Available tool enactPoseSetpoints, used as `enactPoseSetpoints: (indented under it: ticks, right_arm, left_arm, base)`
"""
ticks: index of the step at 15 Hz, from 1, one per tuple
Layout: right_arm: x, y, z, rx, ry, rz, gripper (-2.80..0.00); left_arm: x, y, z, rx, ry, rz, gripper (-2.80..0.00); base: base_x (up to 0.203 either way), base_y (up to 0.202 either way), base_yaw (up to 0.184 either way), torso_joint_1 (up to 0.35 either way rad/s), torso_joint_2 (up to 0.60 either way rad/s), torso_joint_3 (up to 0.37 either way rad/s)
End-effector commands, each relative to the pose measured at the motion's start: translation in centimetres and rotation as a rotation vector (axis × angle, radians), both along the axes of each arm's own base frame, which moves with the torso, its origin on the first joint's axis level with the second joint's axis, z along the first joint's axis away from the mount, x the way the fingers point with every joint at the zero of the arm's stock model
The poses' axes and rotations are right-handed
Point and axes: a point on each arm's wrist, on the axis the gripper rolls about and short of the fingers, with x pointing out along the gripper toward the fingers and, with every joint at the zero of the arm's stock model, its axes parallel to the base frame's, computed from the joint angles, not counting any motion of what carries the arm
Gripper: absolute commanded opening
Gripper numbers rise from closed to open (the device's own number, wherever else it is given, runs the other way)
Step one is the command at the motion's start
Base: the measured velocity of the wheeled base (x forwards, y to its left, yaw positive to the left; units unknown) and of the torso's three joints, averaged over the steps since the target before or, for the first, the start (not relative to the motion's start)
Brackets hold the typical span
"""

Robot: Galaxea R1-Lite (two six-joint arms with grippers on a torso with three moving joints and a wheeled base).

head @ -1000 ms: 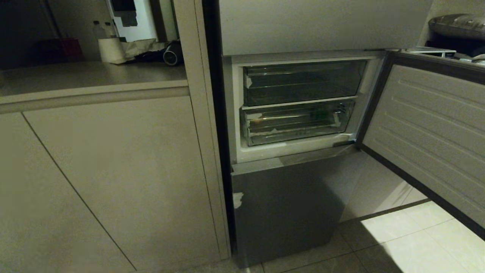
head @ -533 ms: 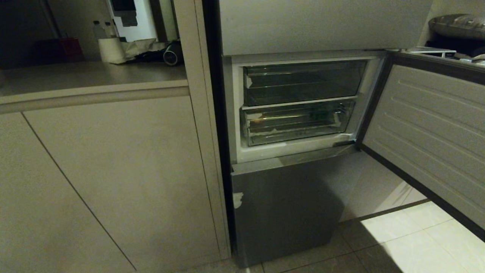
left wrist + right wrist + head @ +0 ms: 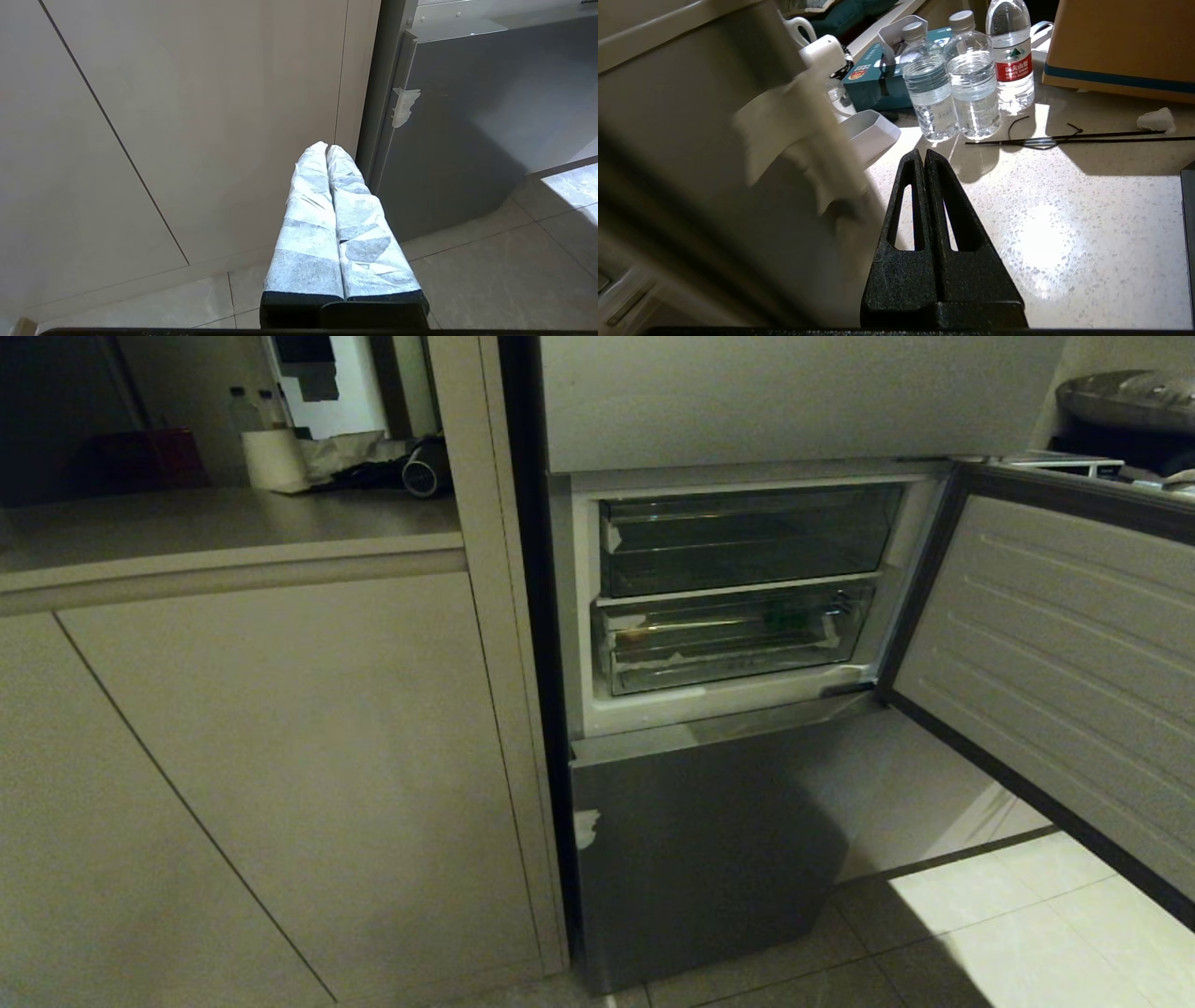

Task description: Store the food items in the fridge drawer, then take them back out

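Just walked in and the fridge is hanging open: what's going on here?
Nothing is being handled right now. The fridge door stands open, and both clear drawers are pushed in; something green shows faintly inside the lower fridge drawer. The right gripper is shut and empty, over a speckled counter near water bottles. The left gripper hangs shut near the floor by the cabinet.

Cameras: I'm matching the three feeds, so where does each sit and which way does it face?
Head view: high, looking down at the open fridge and its clear fridge drawer; no arm shows.
Left wrist view: low, facing cabinet and grey lower door; the shut left gripper shows.
Right wrist view: over a counter with water bottles; the shut right gripper shows.
Shared: head and left wrist both show the grey lower door.
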Motion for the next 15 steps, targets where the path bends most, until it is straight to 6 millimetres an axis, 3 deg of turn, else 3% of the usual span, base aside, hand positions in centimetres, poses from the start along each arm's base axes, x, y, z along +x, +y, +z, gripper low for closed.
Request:
enactPoseSetpoints:
  ticks: [1,4,15]
  right_arm:
    - [0.2,-1.7,0.0,0.013,0.000,0.013,-2.80]
    - [0.6,-2.4,-0.2,0.025,0.004,0.084,-2.80]
    - [0.7,0.8,0.0,-0.007,0.006,0.136,-2.80]
  left_arm:
    - [0.0,0.0,0.0,0.000,0.002,0.001,-2.80]
    - [0.0,0.0,0.0,0.000,0.002,0.001,-2.80]
    - [0.0,0.0,0.0,0.000,0.002,0.001,-2.80]
  base:
    - [0.000,0.000,0.000,0.000,0.00,0.000]
    - [0.000,0.000,0.000,0.000,0.00,0.000]
    - [0.000,0.000,0.000,0.000,0.00,0.000]
